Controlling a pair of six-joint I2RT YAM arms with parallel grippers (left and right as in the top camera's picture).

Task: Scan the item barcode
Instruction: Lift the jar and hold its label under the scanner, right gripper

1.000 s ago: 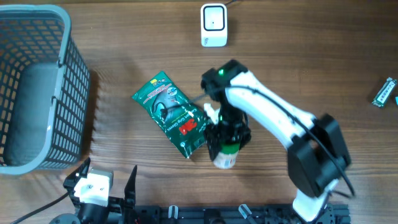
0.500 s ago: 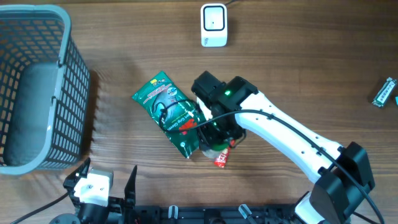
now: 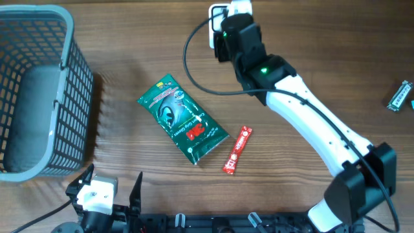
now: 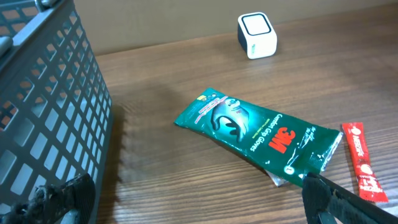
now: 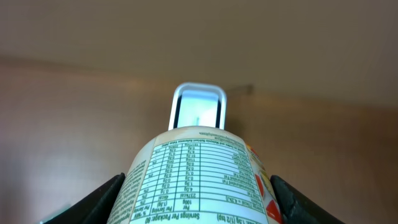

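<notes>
Worktop (image 3: 336, 52) clutter: green 3M foil pouch (image 3: 183, 120) lies flat mid-scene. Red stick sachet (image 3: 237, 150) is just right of it, contact unclear. Grey mesh basket (image 3: 39, 90) at left. Small wrapped item (image 3: 401, 96) at right edge, too small to identify. Right jaws pinch the white round bottle with a printed nutrition table (image 5: 199, 180), held just in front of the white box scanner (image 5: 198, 109). Overhead, the arm covers most of both. Barcode can't be made out. Left jaws spread wide at the near edge.
</notes>
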